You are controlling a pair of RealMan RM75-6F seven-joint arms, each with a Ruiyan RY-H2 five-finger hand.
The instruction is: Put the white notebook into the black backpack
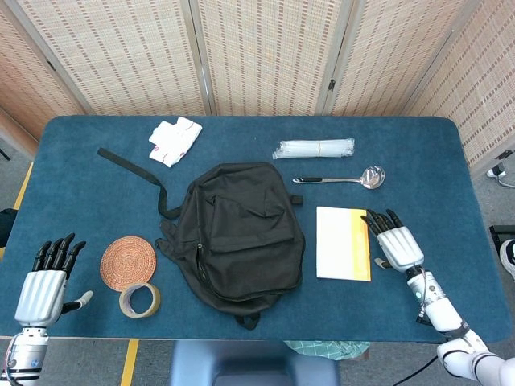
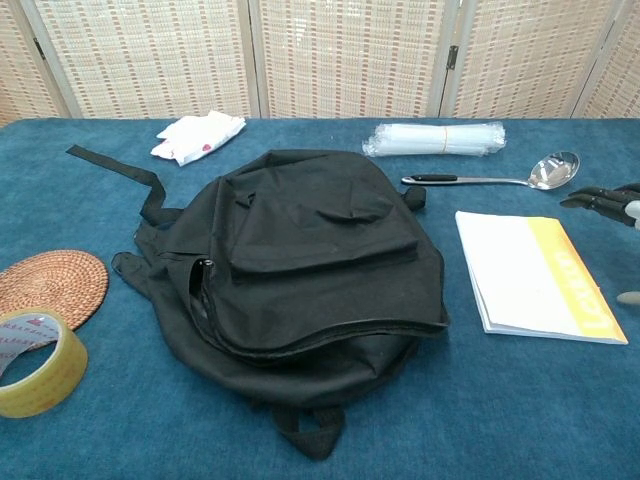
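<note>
The white notebook [image 1: 343, 243] [image 2: 535, 275] with a yellow band along its right side lies flat on the blue table, right of the black backpack [image 1: 239, 236] [image 2: 305, 268]. The backpack lies flat at mid-table, its zip partly undone along the left side. My right hand [image 1: 394, 242] hovers just right of the notebook, fingers spread and holding nothing; in the chest view only its fingertips [image 2: 603, 202] show at the right edge. Near the table's front left corner, my left hand [image 1: 44, 282] is open and empty.
A woven coaster [image 1: 128, 262] and a roll of tape [image 1: 139, 300] lie left of the backpack. A steel ladle [image 1: 342, 178], a clear plastic packet [image 1: 314, 149] and a white pouch [image 1: 175, 140] lie toward the back. A loose black strap [image 1: 130, 169] trails to the upper left.
</note>
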